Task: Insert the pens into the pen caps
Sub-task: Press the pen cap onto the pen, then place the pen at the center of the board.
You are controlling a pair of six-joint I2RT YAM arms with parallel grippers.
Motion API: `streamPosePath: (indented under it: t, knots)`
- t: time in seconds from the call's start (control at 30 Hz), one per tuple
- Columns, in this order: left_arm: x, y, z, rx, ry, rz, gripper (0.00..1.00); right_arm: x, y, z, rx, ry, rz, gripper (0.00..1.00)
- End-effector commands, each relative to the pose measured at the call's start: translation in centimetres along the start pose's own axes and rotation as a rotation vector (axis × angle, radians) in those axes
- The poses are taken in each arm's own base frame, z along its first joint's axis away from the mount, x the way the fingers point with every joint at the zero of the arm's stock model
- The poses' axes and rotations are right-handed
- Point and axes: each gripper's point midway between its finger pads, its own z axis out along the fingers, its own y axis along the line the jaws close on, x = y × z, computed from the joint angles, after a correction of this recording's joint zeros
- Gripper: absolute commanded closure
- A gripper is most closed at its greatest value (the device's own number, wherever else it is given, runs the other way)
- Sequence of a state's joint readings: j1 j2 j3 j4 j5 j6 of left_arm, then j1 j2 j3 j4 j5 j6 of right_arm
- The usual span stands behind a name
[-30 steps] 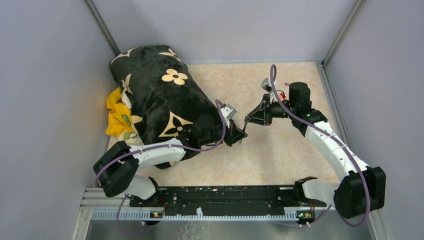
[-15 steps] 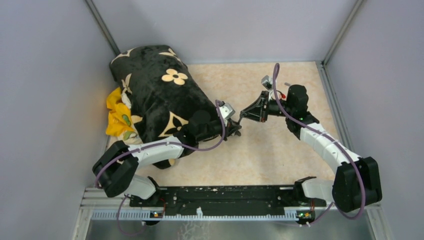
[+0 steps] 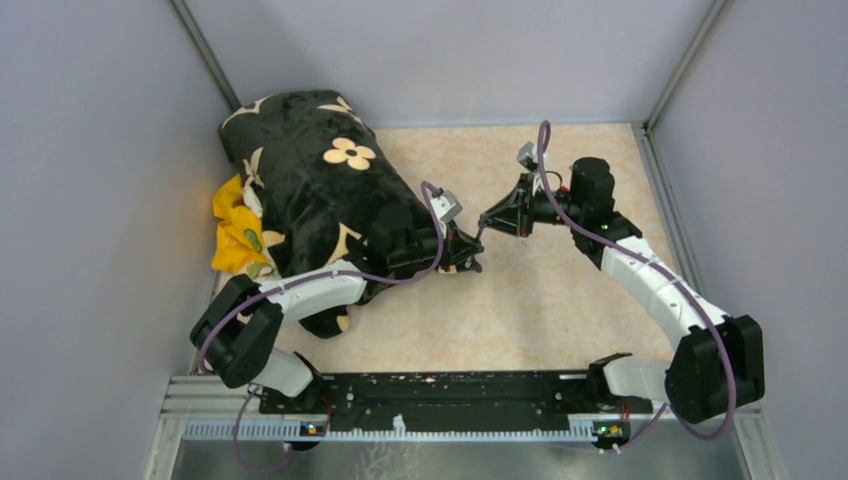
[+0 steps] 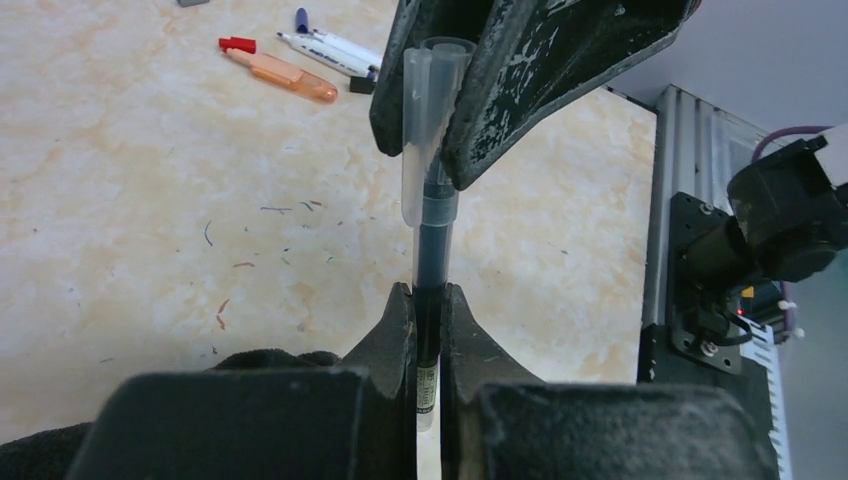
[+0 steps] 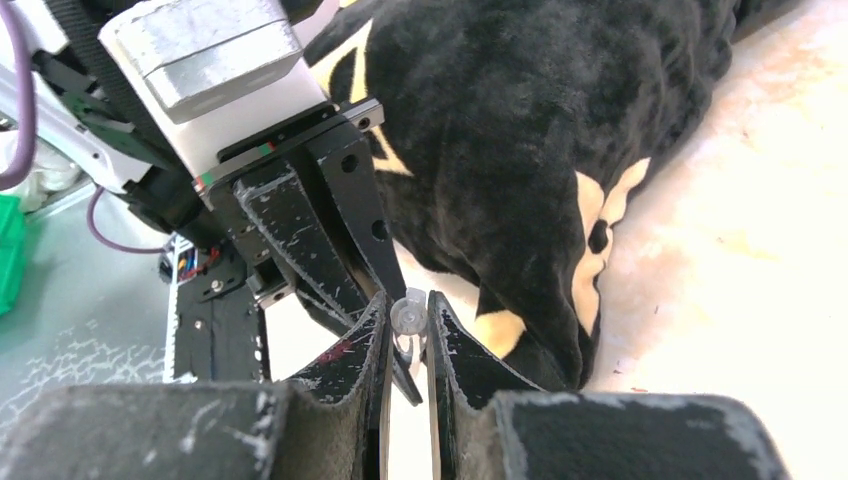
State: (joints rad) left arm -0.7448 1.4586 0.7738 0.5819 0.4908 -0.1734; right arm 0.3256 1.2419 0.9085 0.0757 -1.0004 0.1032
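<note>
Being pinched tight in the left gripper (image 4: 428, 305), the thin dark pen (image 4: 431, 240) is being pointed toward twelve o'clock in the left wrist view. Its far end is being sheathed by a clear cap (image 4: 424, 120), which is being clamped by the right gripper (image 5: 406, 312); an orange marker (image 4: 290, 75) is being left flat at eleven o'clock.

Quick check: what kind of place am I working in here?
Probably a lab robot cell: plain grey panel walls box in a beige marbled tabletop, with a black metal mounting rail along its near edge.
</note>
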Motion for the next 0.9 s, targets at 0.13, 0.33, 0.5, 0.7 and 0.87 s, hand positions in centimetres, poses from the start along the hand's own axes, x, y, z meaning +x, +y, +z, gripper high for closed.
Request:
streamPosePath:
  t: [0.13,0.33,0.5,0.7,0.87]
  knots:
    - [-11.2,-2.0,0.0,0.007,-0.355,0.174,1.00,2.8,3.6,-0.8,-0.120,0.187,0.129,0.52]
    - [-4.9,-2.6,-2.3,0.023,-0.247,0.065,1.00,-4.2,3.7,-5.3,-0.100,0.083,-0.077,0.21]
    - [-4.3,-3.0,-3.8,-0.004,-0.264,-0.044,1.00,-1.3,5.0,-6.5,-0.148,0.077,-0.171,0.18]
    - [-7.6,-3.4,-3.6,0.009,-0.366,-0.276,1.00,3.4,5.6,-6.0,-0.246,0.055,-0.154,0.19]
    - [-9.3,-2.8,-2.3,0.011,-0.429,-0.462,1.00,3.5,4.0,-3.6,-0.190,0.073,-0.107,0.22]
